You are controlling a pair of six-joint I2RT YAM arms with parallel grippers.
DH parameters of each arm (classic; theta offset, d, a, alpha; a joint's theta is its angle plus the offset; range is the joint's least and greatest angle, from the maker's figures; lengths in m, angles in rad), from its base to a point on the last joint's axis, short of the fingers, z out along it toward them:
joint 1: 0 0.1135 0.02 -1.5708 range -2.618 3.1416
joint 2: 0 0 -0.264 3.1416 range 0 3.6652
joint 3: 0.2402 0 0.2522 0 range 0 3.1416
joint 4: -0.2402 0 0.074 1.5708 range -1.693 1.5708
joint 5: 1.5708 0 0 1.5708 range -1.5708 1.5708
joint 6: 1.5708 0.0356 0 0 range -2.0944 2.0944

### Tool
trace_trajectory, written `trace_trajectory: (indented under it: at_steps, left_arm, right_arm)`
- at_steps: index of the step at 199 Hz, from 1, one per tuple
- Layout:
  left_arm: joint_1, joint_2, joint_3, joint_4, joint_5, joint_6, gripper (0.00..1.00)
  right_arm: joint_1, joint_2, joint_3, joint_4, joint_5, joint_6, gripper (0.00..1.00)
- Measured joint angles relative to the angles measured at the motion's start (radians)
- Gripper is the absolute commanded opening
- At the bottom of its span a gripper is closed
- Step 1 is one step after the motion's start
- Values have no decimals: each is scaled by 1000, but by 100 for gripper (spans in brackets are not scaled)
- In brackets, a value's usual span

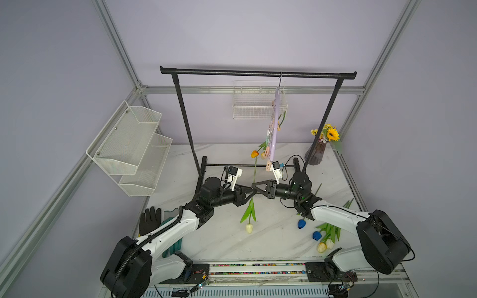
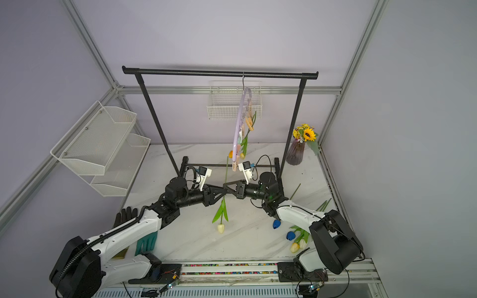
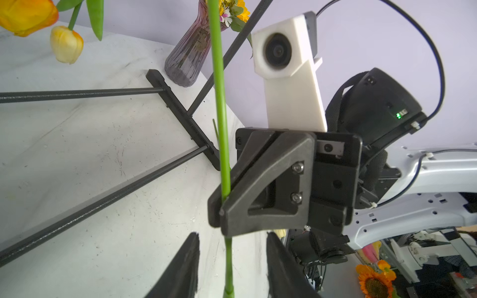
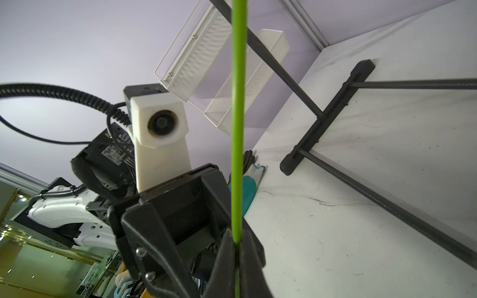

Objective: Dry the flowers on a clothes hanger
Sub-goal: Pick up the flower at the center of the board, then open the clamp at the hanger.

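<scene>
- Lying nearest the robot's base, the loose flowers (image 1: 327, 232) are heaped at the front right of the table (image 1: 227, 242), partly under the right arm. They lie close to the table edge, so a pick there would be cramped.
- The cream-white tulip (image 1: 249, 210) hangs head down between the two arms, its bloom just above the marble. This probably keeps the bare stem end pointing up toward the pins.
- The right gripper (image 3: 222, 203) is pinched tight on the stem and carries the flower.
- The left gripper (image 3: 232, 240) stands half apart just below, a finger on either side of the stem and neither pressing it. It looks like a handover to the right arm.
- The arms meet almost tip to tip, leaving little slack between them. Bare marble lies open to the left and in front of the hanging bloom.
- Farther back, the clothes hanger (image 1: 275, 129) hangs edge-on from the garment rack (image 1: 258, 73).
- An orange tulip (image 1: 254, 154) and a yellow tulip (image 1: 263, 155) are already clipped to it, heads down.
- A free peach clothespin (image 1: 269, 165) sits at its low end, just beside the right wrist camera.
- The rack's foot rails and slanted right post hem in the way up.
- The vase (image 1: 315, 154) stands well apart in the far right corner.
</scene>
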Motion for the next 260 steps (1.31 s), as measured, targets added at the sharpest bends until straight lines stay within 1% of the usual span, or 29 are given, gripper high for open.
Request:
trace_trajectory:
  at_steps: [11,30,68,91,124,158,178,198,222,246,260]
  left_arm:
    - [0,0,10,-9,-6,9,68]
    - [0,0,34,-26,-20,26,76]
    - [5,-2,107,-76,-56,81,84]
    - [18,-4,159,-100,-76,122,87]
    - [42,-4,223,-130,-96,173,89]
    - [65,1,285,-156,-121,229,92]
    - [89,13,317,-161,-129,254,93]
    - [116,40,357,-168,-133,275,93]
    - [148,95,432,-180,-133,297,94]
    - [175,151,510,-185,-121,306,94]
    - [184,184,558,-190,-111,307,92]
  right_arm:
    - [0,-10,2,-43,15,-30,0]
    - [0,-31,8,-115,53,-81,0]
    - [0,-94,26,-303,185,-195,0]
    - [1,-134,34,-411,290,-253,0]
    - [1,-191,47,-557,478,-314,0]
    - [-2,-247,61,-660,675,-349,0]
    - [-12,-263,98,-707,766,-362,0]
    - [-34,-266,155,-738,836,-366,0]
    - [-72,-255,247,-761,883,-370,0]
    - [-100,-202,383,-764,914,-387,0]
    - [-111,-154,467,-763,916,-396,0]
